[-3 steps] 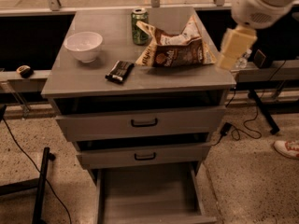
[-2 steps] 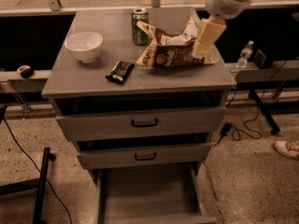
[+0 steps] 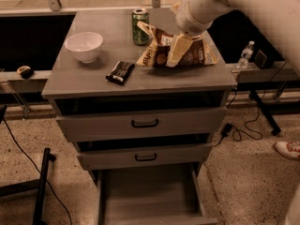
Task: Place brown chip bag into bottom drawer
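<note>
Brown chip bag [image 3: 152, 56] lies crumpled on the grey cabinet's top surface [image 3: 140, 82], toward the right rear, just in front of a green can [image 3: 140, 21]. The gripper [image 3: 172, 59] hangs from the white arm, pressed down against the middle of the bag; it is wide open. A white bowl [image 3: 84, 46] and a small black packet [image 3: 120, 71] sit to the left. Below, the bottom drawer [image 3: 150, 203] stands pulled out.
</note>
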Motion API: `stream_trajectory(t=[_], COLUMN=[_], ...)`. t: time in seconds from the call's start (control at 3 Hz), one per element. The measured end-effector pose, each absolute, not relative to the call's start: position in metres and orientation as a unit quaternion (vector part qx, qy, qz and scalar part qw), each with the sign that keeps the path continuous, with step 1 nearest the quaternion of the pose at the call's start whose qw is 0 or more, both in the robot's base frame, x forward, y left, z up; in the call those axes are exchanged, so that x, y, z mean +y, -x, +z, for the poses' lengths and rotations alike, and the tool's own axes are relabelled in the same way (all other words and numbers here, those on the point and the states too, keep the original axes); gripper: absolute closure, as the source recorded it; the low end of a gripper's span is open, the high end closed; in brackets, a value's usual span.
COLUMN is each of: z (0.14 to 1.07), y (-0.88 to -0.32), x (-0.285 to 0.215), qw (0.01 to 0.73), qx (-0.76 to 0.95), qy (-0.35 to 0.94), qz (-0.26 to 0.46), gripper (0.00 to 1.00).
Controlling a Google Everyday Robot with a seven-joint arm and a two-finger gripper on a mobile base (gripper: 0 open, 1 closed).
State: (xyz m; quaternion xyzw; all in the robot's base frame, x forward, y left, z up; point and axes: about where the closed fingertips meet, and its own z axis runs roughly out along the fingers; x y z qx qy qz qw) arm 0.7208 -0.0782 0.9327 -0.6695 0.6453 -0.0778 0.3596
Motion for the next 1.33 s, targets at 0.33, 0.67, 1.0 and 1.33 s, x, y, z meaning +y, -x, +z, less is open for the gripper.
stream_trajectory(t=[0.33, 0.67, 1.0, 1.33], z=[0.901, 0.892, 0.907, 0.923], y=[-0.735, -0.740, -0.728, -0.712], x=[-0.071, -0.068, -0.071, -0.077], qw=[0.348, 0.353, 0.384, 0.412], qx=[0.656, 0.663, 0.658, 0.653], qy=[0.668, 0.660, 0.648, 0.636], qz=[-0.041, -0.020, -0.009, 0.007], gripper=[0.18, 0.42, 0.73, 0.96])
